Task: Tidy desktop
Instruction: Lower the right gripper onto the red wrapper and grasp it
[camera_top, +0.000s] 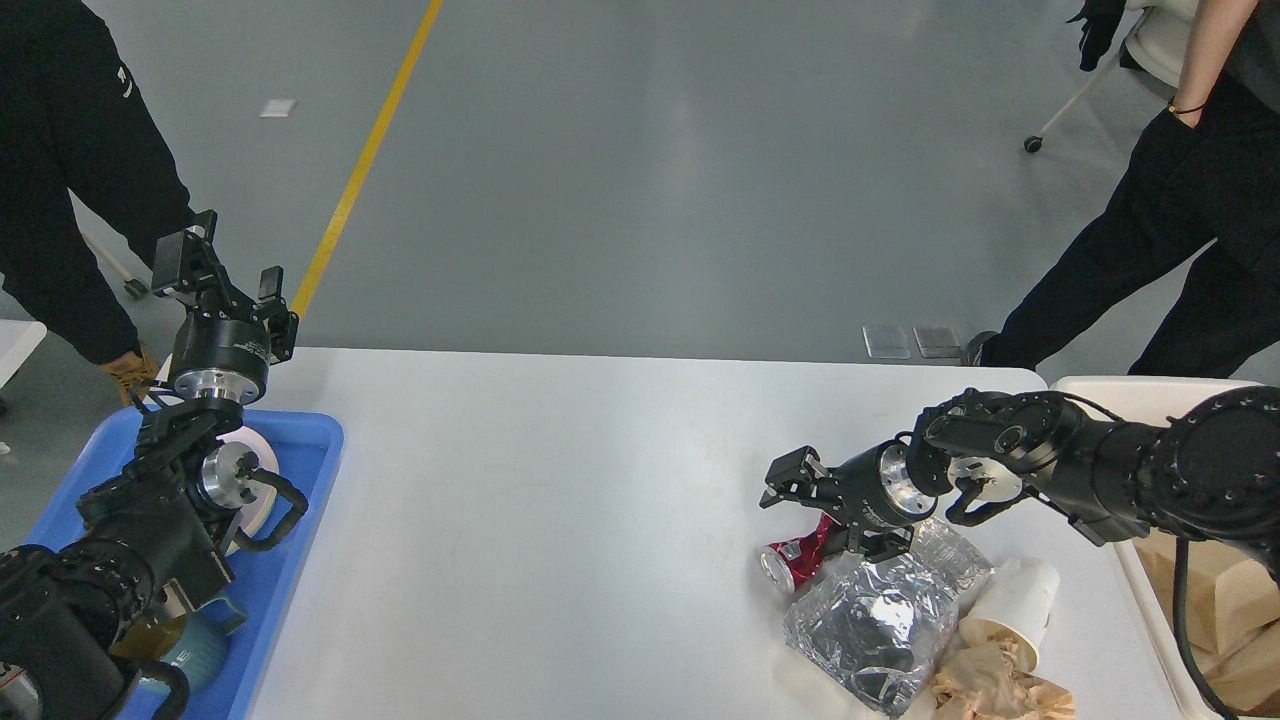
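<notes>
a crushed red can (793, 558) lies touching a silver foil bag (872, 618), beside a paper cup (1014, 610).

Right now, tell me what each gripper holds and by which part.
Nothing is held. The left gripper stands open and empty above the tray. The right gripper is open around the crushed red can, not closed.

Both arms are black, built of chunky rounded joint housings. Each wrist ends in a polished silver ring behind a black cylindrical section. The left gripper (222, 272) and right gripper (812, 500) have blocky black fingers. Thin black cables loop beside each wrist joint
</notes>
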